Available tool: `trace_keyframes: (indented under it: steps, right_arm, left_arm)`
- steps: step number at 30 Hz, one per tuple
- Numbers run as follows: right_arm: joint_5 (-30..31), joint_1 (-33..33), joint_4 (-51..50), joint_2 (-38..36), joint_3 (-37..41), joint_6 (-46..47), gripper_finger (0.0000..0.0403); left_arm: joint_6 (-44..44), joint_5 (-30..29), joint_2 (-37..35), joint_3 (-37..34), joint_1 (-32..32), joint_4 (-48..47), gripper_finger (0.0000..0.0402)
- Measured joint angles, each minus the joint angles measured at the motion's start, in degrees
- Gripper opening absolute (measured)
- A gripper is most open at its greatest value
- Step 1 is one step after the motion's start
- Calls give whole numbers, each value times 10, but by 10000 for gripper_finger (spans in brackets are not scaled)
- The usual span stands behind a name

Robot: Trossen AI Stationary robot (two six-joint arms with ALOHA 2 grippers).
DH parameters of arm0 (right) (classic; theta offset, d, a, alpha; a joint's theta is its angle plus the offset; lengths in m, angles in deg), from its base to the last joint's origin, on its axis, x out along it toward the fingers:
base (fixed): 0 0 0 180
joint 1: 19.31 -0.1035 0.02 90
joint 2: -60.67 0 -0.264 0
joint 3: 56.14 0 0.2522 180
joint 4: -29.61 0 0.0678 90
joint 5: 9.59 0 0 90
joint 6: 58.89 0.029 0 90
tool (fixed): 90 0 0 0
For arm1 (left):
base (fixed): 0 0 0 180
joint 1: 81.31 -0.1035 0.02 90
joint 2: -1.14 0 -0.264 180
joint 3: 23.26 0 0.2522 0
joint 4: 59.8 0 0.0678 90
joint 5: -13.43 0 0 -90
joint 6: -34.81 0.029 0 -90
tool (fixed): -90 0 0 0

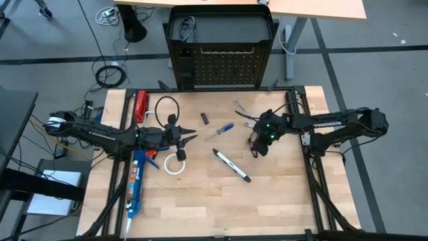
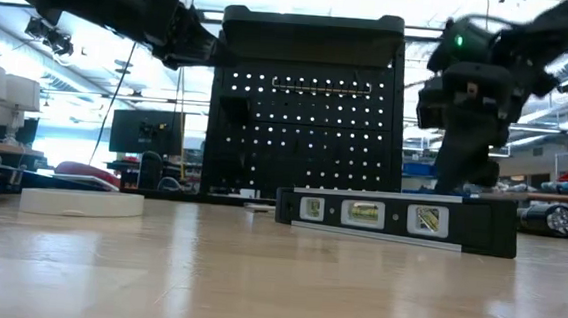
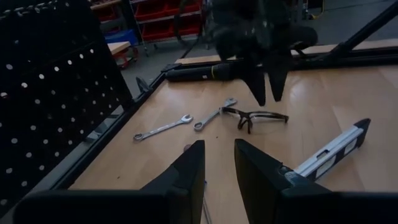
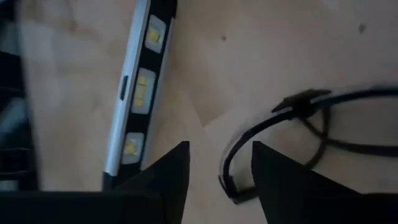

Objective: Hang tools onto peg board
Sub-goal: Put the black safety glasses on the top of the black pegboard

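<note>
Look first at the safety glasses lying on the wooden table directly under your right gripper: thin black frame, one temple arm reaching between the fingers. Those fingers stand apart, and nothing is clamped between them; whether a fingertip touches the frame you cannot tell. Just beside that gripper lies a black spirit level with three yellow vials. Farther out, two silver wrenches rest side by side, near the glasses and close to the foot of the peg board, an upright black panel of regular holes. Both wrenches lie between the gripper and the board. Your left gripper hovers well apart across the table, fingers slightly parted and empty, with the white tape roll just beside it.
</note>
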Motion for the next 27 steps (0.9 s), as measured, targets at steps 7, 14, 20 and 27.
trace_keyframes:
  steps: [7, 14, 20, 27]
  right_arm:
    - [169, -116, -85, 0, -62, 24, 177]
    - [272, -250, -126, 41, -64, 62, 178]
    - [373, -303, -102, 96, -64, 59, 178]
    - [411, -306, -82, 141, -64, 76, 178]
  left_arm:
    - [-2, 0, 0, 0, 0, -3, 92]
    - [-17, 0, 0, 0, 0, -8, 92]
    - [-17, 1, 0, 0, 0, -12, 92]
    - [-22, 2, 0, 0, 0, -20, 92]
